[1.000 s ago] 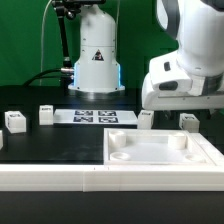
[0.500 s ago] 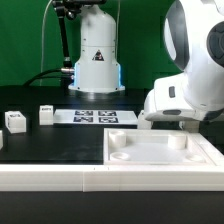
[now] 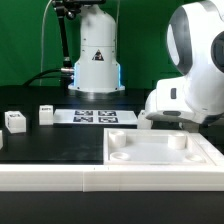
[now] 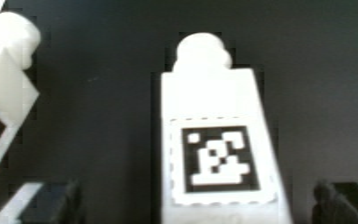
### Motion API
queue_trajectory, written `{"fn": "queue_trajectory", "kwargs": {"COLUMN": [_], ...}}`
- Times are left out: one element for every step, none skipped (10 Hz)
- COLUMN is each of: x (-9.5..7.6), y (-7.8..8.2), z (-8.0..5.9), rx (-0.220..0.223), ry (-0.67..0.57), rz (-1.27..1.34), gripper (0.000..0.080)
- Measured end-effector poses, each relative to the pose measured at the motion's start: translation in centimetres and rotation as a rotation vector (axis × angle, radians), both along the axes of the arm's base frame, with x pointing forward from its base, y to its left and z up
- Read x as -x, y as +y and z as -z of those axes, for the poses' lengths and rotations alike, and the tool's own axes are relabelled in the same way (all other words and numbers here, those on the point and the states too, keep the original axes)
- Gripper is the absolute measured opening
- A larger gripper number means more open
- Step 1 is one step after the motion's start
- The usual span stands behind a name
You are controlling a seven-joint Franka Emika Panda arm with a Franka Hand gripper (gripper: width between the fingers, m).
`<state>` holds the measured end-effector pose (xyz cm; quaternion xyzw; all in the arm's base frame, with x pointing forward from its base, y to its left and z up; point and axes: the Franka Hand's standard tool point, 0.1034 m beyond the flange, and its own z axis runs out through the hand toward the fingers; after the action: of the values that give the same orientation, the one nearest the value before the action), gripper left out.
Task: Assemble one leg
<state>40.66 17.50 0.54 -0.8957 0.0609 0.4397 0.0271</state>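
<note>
At the exterior view's left, a tagged white post point(image 3: 14, 121) lies on the black counter point(image 3: 40, 145), with a second post point(image 3: 46, 114) just beside it. Neither has shifted over the last second. Further along, the marker board point(image 3: 95, 117) lies flat in front of the arm's base point(image 3: 95, 55), also unchanged. The large white panel point(image 3: 150, 150) with its raised rim sits in the near right part of the counter, where it was before.

The change is at the exterior view's right. A second ago the arm point(image 3: 195, 70) hung higher, and two small posts showed on the counter just behind the panel's far edge. Since then the arm has come down and swung over that spot. Its white body now fills the upper right of the exterior view and covers where the right-hand post was seen.

The wrist view shows what lies under it. The leg point(image 4: 208, 110) lies flat on the dark counter with its rounded tip pointing away and a square tag facing the camera. The dark fingers point(image 4: 34, 203) are spread wide, one on each side of the leg's near end, with a clear gap on both sides, so they pinch nothing. A neighbouring post point(image 4: 2, 70) lies apart from the leg, outside the fingers.
</note>
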Motion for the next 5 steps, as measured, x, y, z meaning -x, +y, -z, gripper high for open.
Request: {"fn": "queue_trajectory", "kwargs": {"x": [-0.17, -0.14, -0.13, -0.14, -0.13], "y": [-0.23, -0.14, -0.12, -0.13, -0.13], "z": [0.09, 0.08, 0.07, 0.07, 0.08], "rx": [-0.005, -0.006, -0.006, -0.006, -0.006], "ry": [-0.006, -0.006, -0.006, -0.006, -0.006], "rz": [0.001, 0.0, 0.0, 0.0, 0.0], "gripper": [0.0529, 0.0392, 0.0392, 0.0291, 0.0291]}}
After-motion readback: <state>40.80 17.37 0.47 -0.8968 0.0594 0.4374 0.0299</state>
